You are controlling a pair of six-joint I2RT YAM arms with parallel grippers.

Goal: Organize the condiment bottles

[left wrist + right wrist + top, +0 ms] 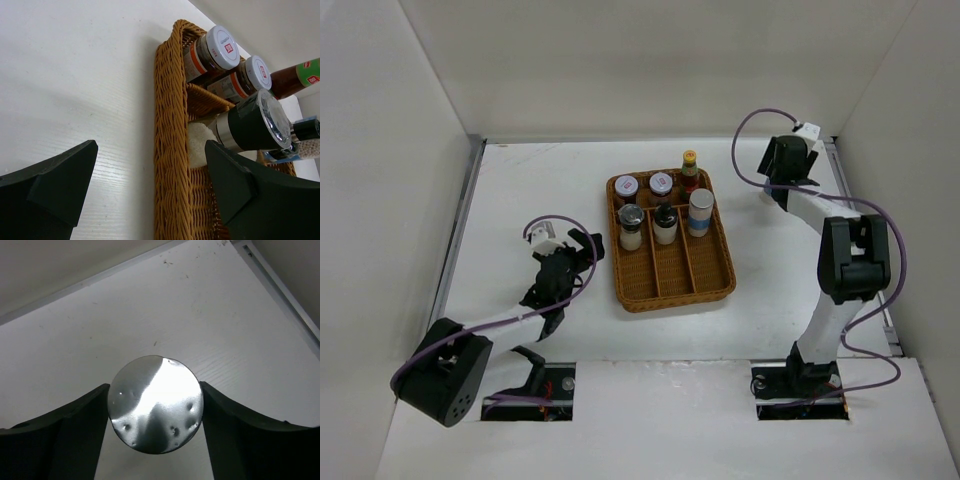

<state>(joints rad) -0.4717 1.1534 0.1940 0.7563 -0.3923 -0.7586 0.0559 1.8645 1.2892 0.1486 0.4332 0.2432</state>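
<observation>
The wicker tray (670, 298) holds two pale-lidded jars (626, 187) (661, 184), the red-brown sauce bottle (690, 172), two dark-capped shakers (631, 225) (665, 222) and one white blue-banded cylinder (700, 212). My right gripper (775, 188) is at the far right of the table. In the right wrist view it (154, 390) is closing on the second cylinder's silver lid (156, 404), with both fingers touching it. My left gripper (582, 250) is open and empty just left of the tray. In the left wrist view it (150, 150) is just outside the tray's left wall (170, 125), near a shaker (255, 125) and the jars (212, 50).
White walls enclose the table on three sides. A metal rail (280, 280) runs along the right wall close to my right gripper. The near halves of the tray's three compartments (660, 265) hold nothing.
</observation>
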